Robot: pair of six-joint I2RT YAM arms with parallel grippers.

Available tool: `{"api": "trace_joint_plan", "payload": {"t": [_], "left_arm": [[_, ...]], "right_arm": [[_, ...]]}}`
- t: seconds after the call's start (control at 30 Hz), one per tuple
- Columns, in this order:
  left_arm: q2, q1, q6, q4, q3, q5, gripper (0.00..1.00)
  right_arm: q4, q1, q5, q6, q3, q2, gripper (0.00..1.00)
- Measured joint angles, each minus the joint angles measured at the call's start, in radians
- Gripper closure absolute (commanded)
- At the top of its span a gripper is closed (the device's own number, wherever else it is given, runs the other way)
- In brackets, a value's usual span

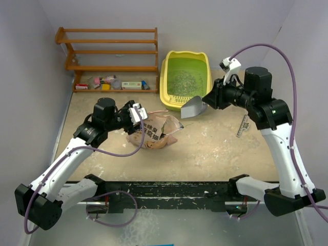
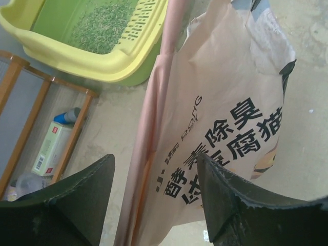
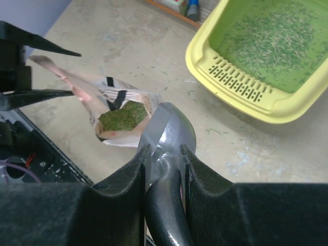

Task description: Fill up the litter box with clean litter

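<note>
The yellow litter box (image 1: 166, 77) with a green floor stands at the back centre, and a thin layer of clean litter (image 1: 185, 79) covers its floor. The box rim (image 2: 102, 66) and rim (image 3: 205, 56) also show in both wrist views. A pink printed bag (image 1: 156, 134) lies on the table with its mouth open, green granules (image 3: 123, 115) showing inside. My left gripper (image 1: 139, 115) is open, its jaws wide on either side of the bag's upper edge (image 2: 154, 128). My right gripper (image 3: 164, 154) is shut on the handle of a grey metal scoop (image 1: 193, 107), hovering just in front of the box's slotted lip.
A wooden shelf rack (image 1: 110, 51) stands at the back left with small boxes and bottles (image 1: 110, 82) on its lowest shelf. A ruler-like strip (image 1: 243, 125) lies at the right. Stray granules dot the tabletop and the near edge by the arm bases.
</note>
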Motion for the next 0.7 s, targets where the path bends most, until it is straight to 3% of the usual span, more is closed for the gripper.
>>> {"api": "trace_joint_plan", "payload": {"t": [0.03, 0.1, 0.2, 0.47, 0.7], "left_arm": [[0.002, 0.0, 0.01, -0.005, 0.002, -0.003, 0.48], [0.003, 0.0, 0.02, -0.005, 0.003, -0.006, 0.74], [0.003, 0.0, 0.025, -0.003, 0.003, -0.008, 1.0], [-0.031, 0.0, 0.011, 0.042, -0.043, -0.006, 1.0], [-0.111, 0.0, -0.048, 0.133, -0.137, -0.005, 1.0]], "right_arm": [[-0.003, 0.0, -0.014, 0.001, 0.0, -0.013, 1.0], [-0.003, 0.0, -0.044, 0.004, -0.002, -0.029, 1.0], [0.018, 0.0, -0.08, 0.013, -0.033, -0.044, 1.0], [0.079, 0.001, -0.122, 0.058, -0.18, -0.03, 1.0], [0.14, 0.047, -0.124, 0.087, -0.188, 0.009, 1.0]]}}
